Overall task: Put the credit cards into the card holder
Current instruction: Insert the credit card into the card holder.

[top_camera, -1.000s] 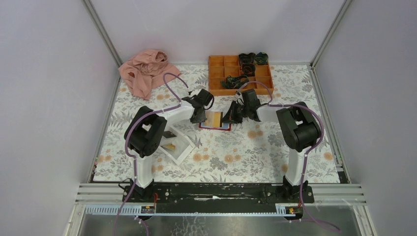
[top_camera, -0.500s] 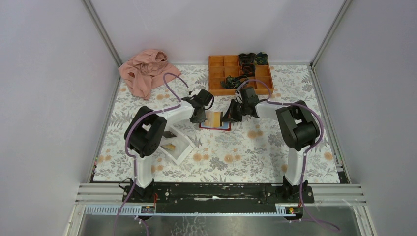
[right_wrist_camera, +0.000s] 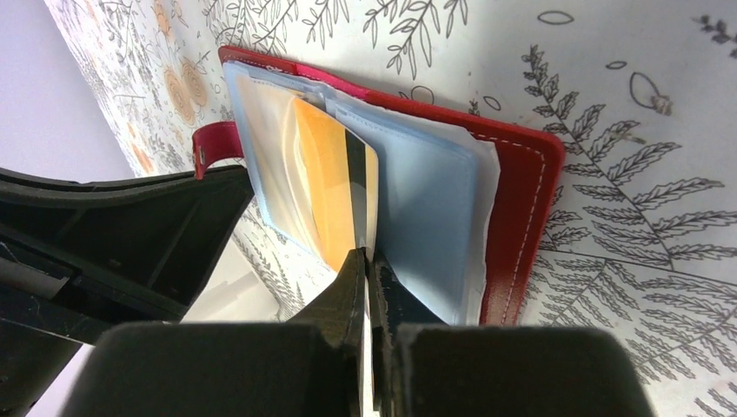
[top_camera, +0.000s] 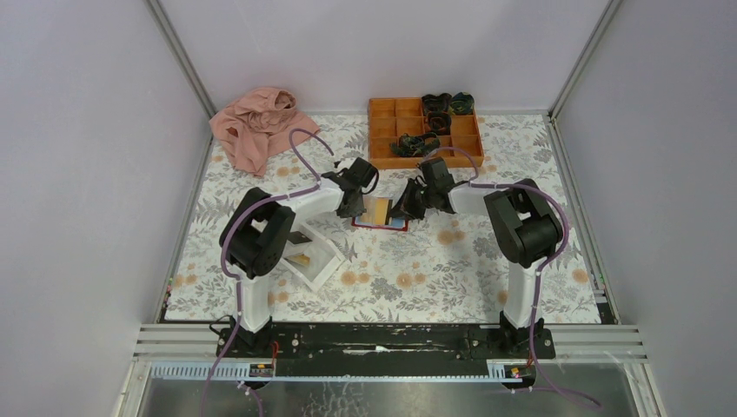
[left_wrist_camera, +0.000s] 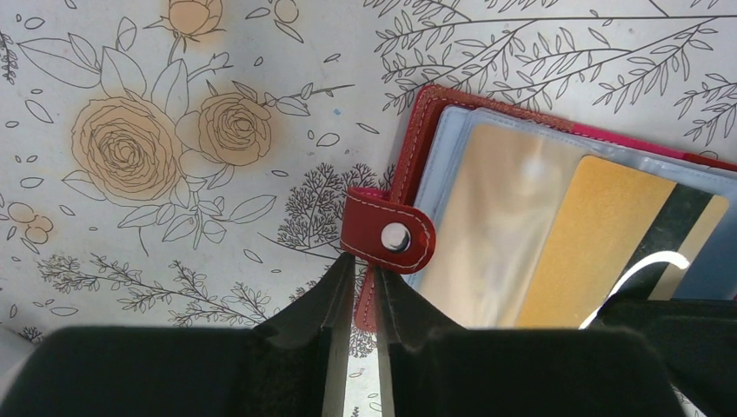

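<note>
The dark-red card holder [top_camera: 393,224] lies open on the table between my grippers, pale blue inside up. My left gripper [left_wrist_camera: 363,271] is shut on the strap of its snap tab [left_wrist_camera: 388,239], holding its left edge. My right gripper [right_wrist_camera: 369,256] is shut on a golden credit card [right_wrist_camera: 330,187] with a black stripe. The card's far end sits among the blue pockets [right_wrist_camera: 426,217], and it also shows in the left wrist view [left_wrist_camera: 591,234]. A paler card [left_wrist_camera: 491,217] lies behind clear plastic. Another golden card [top_camera: 302,259] lies in the white tray [top_camera: 328,263].
The orange compartment box [top_camera: 383,132] with dark items stands behind the card holder. A pink cloth [top_camera: 256,126] lies at the back left. The white tray sits under my left arm, near the left front. Grey walls close in the table.
My right gripper has shifted slightly left, toward the card holder, with the card in it. The left gripper has stayed on the snap tab.
</note>
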Robot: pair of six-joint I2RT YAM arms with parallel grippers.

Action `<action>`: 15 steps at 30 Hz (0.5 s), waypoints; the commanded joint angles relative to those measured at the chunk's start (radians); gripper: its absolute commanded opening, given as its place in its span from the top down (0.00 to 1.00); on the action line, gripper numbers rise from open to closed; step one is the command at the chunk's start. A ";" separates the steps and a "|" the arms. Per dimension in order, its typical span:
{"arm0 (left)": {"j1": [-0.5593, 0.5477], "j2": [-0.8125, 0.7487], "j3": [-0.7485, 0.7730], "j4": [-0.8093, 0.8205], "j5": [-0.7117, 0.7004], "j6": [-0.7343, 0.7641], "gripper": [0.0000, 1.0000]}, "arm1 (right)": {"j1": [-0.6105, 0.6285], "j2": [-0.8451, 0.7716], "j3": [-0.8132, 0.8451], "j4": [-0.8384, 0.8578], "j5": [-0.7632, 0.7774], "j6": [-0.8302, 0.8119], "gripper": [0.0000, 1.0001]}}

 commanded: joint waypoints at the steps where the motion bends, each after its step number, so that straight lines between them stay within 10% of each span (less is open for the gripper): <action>1: -0.015 0.028 -0.039 0.016 0.018 0.007 0.80 | 0.037 -0.003 -0.080 0.050 0.122 0.093 1.00; 15: -0.025 0.024 -0.048 0.016 0.014 0.012 0.81 | 0.053 -0.076 -0.196 0.211 0.153 0.248 1.00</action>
